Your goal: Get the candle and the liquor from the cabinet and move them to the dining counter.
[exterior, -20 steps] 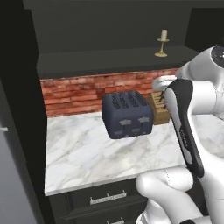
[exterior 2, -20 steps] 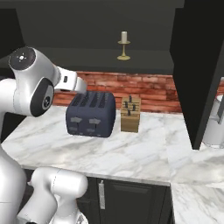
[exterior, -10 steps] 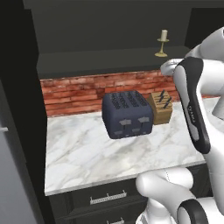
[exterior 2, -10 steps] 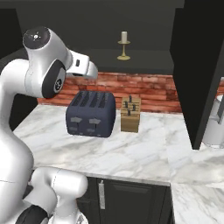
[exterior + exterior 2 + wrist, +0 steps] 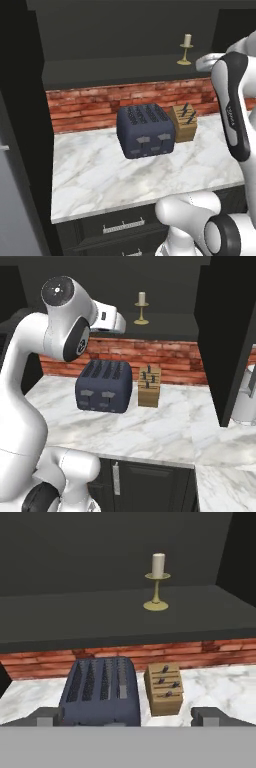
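The candle, a cream stub in a golden candlestick, stands upright on the dark inner shelf of the open cabinet. It sits toward the right of the shelf in the left base view, candle, and near the middle in the right base view, candle. My gripper is open and holds nothing, its fingertips wide apart, below and well short of the candle. My white hand hovers at shelf height, left of the candle. The liquor and the dining counter are out of view.
A dark blue toaster and a wooden knife block stand on the marble worktop against the red brick wall, under the shelf. An open dark cabinet door hangs at the right. Dark drawers lie below.
My arm has swung upward, lifting the hand from toaster height to the level of the cabinet shelf and closer to the candle. The jaws stayed open.
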